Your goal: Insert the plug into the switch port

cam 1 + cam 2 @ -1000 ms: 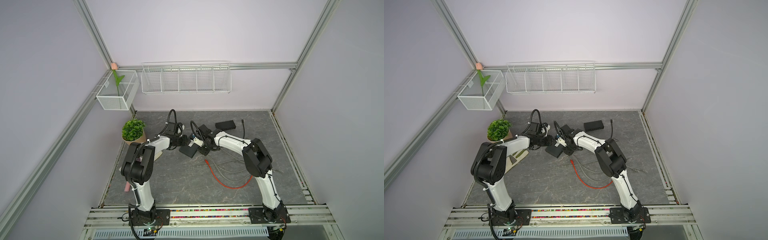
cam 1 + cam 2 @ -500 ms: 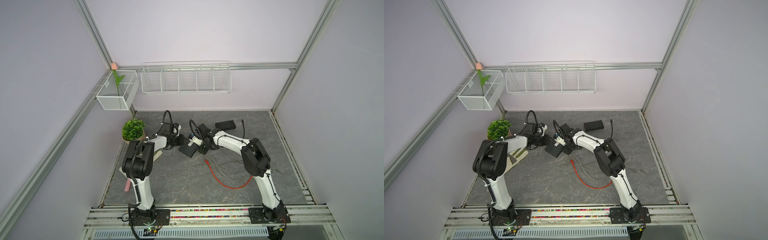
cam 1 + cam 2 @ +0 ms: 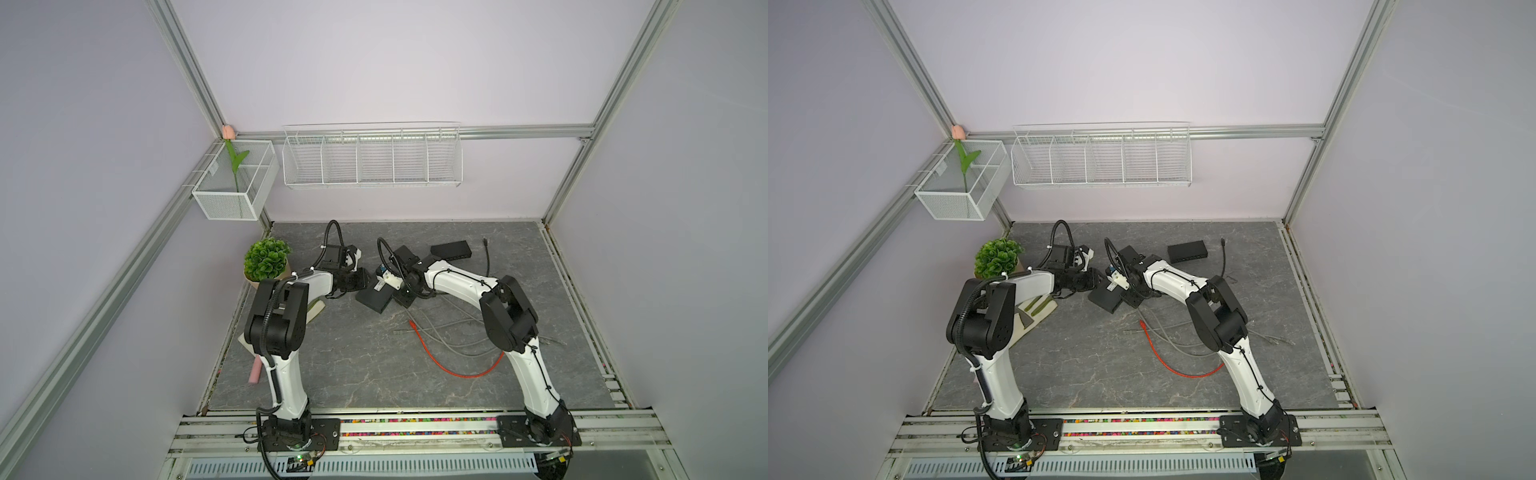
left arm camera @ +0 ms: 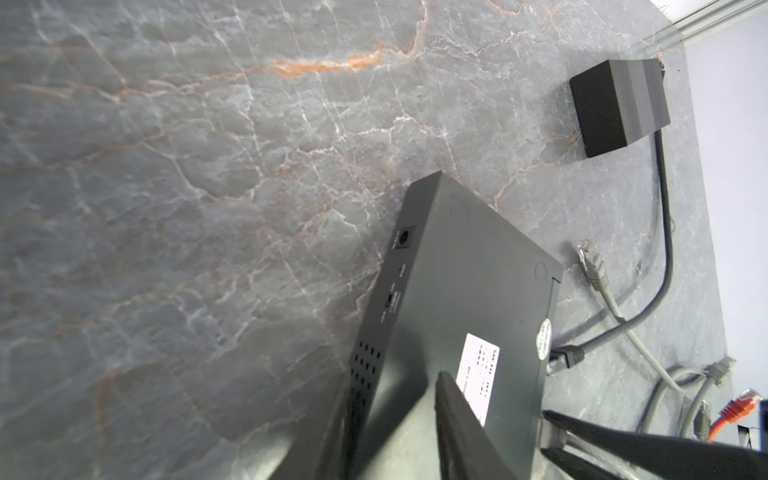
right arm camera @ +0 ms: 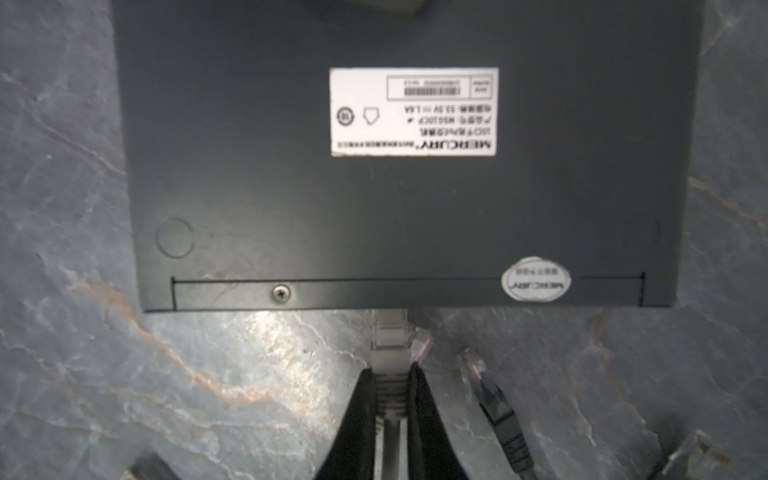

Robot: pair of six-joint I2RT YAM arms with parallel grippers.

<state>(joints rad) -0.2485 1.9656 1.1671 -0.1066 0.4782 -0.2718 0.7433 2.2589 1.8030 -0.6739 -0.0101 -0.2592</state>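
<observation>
The switch [image 3: 374,299] [image 3: 1106,297] is a dark flat box lying label-up on the grey stone table. My left gripper [image 4: 395,399] [image 3: 365,286] is shut on the switch [image 4: 465,270] at its left end, one finger on the labelled face and the other against the vented side. From the opposite side my right gripper [image 5: 389,374] [image 3: 401,296] is shut on the grey plug [image 5: 388,345]. The plug's tip reaches under the switch's [image 5: 374,208] near edge, where the port is hidden.
A black-booted cable end [image 5: 494,403] lies beside the held plug. Loose grey cables [image 3: 449,332] and a red cable [image 3: 453,365] trail on the table. A second black box [image 3: 451,250] sits at the back and a potted plant [image 3: 266,259] at the left.
The right gripper's jaws have closed in on the grey plug. The left arm's elbow has shifted slightly; the switch has shifted slightly to the left and back.
</observation>
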